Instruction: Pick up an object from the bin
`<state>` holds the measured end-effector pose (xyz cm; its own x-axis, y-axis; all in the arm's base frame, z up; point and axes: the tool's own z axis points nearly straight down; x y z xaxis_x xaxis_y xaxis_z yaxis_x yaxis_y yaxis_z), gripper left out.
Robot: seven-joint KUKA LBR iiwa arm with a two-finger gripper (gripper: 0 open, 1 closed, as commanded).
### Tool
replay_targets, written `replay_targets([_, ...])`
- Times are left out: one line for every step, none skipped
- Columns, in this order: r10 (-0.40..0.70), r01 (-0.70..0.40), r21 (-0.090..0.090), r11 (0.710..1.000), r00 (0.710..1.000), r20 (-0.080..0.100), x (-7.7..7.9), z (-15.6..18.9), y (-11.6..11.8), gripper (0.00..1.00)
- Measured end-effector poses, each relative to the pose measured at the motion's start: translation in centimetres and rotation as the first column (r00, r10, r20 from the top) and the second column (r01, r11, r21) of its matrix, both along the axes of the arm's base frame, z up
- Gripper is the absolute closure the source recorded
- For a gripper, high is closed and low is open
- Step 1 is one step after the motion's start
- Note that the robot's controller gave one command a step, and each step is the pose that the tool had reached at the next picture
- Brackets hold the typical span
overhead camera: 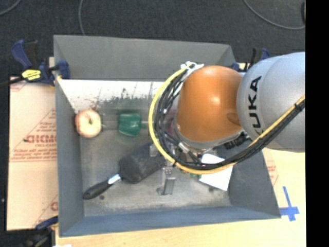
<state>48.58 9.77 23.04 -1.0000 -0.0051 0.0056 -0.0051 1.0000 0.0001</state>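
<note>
Dark flooring surrounds grey metal bin (144,55). Contents: pale red-yellow apple (88,123), left rear; green rounded block (128,124), just right of the apple and apart from it; dark grey brush (134,168), mid-floor, black handle running toward the front left; white card (217,178), right side, partly under the arm. Gripper (167,183), below orange cover (208,104), sits low, just right of the brush head; whether open or closed cannot be told.

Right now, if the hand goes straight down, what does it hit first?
Probably the bare bin floor, just beside the black brush; the hand looks clear of it, though depth is unclear.
</note>
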Motion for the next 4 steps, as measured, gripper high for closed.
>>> replay_targets([-0.005,0.005,0.001,1.0,1.0,0.008,0.2,0.4,-0.1,0.0])
replay_targets([0.267,-0.267,-0.001,0.964,0.964,0.01,3.6,-10.1,0.5,0.0])
replay_targets([0.312,-0.312,-0.001,0.95,0.95,0.016,7.8,-6.9,-0.4,0.0])
replay_targets([0.165,-0.165,0.002,0.986,0.986,0.005,5.9,-11.1,0.0,0.0])
